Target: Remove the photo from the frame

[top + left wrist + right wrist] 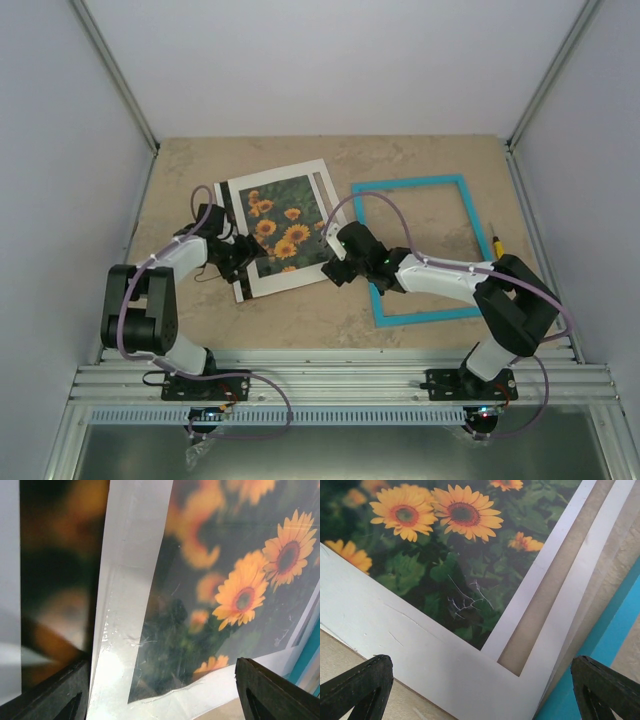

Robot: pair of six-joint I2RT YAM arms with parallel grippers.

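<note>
My left gripper (240, 258) hangs over the left edge of the photo (278, 225), fingers spread wide with nothing between them. My right gripper (335, 266) is just as wide over the photo's near right corner. The photo lies flat on the table (300, 320) with a white mat (420, 650) around it. The frame (408, 184) lies empty just beside it on the right.

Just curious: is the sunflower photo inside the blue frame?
Out: the photo lies beside the empty frame, bare tabletop showing through it.
</note>
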